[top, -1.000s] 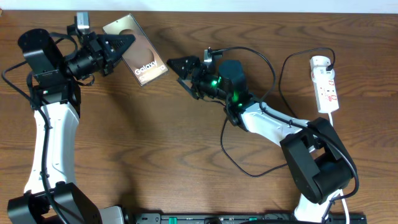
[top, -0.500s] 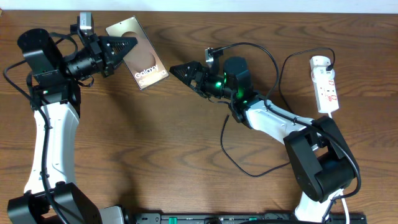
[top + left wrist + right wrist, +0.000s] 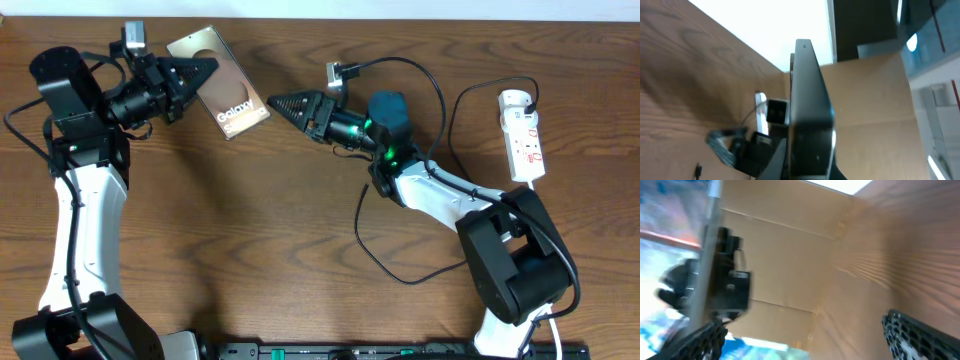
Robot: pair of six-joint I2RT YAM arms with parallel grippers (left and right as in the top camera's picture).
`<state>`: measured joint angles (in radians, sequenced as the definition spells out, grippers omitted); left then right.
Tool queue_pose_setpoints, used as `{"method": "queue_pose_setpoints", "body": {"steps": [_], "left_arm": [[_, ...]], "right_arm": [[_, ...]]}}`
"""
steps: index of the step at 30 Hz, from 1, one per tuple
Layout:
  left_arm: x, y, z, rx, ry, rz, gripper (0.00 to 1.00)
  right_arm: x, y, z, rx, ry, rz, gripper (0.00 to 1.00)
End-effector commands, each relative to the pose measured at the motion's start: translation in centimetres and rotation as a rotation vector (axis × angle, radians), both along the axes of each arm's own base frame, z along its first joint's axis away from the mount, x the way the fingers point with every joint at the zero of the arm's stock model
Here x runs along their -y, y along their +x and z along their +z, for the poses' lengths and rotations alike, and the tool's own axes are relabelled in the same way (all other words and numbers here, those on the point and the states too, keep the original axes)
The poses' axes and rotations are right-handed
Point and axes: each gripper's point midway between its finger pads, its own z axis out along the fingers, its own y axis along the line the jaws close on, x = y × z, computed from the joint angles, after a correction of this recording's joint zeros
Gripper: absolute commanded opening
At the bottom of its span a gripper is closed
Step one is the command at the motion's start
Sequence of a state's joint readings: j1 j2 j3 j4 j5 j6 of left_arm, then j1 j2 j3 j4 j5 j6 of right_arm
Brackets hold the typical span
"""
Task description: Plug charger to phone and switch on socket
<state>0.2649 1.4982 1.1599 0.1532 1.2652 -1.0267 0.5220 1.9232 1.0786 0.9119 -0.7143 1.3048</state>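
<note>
My left gripper [image 3: 198, 73] is shut on one edge of the phone [image 3: 221, 84] and holds it tilted above the table's far left, brown "Galaxy" face up. In the left wrist view the phone [image 3: 810, 110] stands edge-on between the fingers [image 3: 786, 159]. My right gripper [image 3: 274, 101] points left at the phone's right corner, a short gap away. Its jaws are open and empty [image 3: 810, 342]. The phone [image 3: 705, 250] shows as a blurred grey strip in the right wrist view. The charger [image 3: 404, 282] loops on the table under the right arm and runs to the socket [image 3: 524, 140]. Its connector tip is visible.
The white socket lies at the far right with its cord trailing toward the front edge. Thicker black robot cables [image 3: 425, 75] arc above the right wrist. The right arm's base [image 3: 510, 270] stands front right and the left arm's column [image 3: 80, 230] runs down the left side.
The right wrist has rolled and its gripper has lifted slightly, still pointing at the phone. The left gripper and the phone have barely moved.
</note>
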Motion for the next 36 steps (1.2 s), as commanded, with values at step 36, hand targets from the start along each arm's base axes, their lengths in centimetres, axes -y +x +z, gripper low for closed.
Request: {"method": "queue_pose_setpoints", "body": {"steps": [36], "left_arm": [[1.0, 2.9, 0.0, -0.128, -0.048, 0.184, 0.07]], "right_arm": [[-1.1, -1.4, 6.6, -0.087, 0.295, -0.005, 0.69]]}}
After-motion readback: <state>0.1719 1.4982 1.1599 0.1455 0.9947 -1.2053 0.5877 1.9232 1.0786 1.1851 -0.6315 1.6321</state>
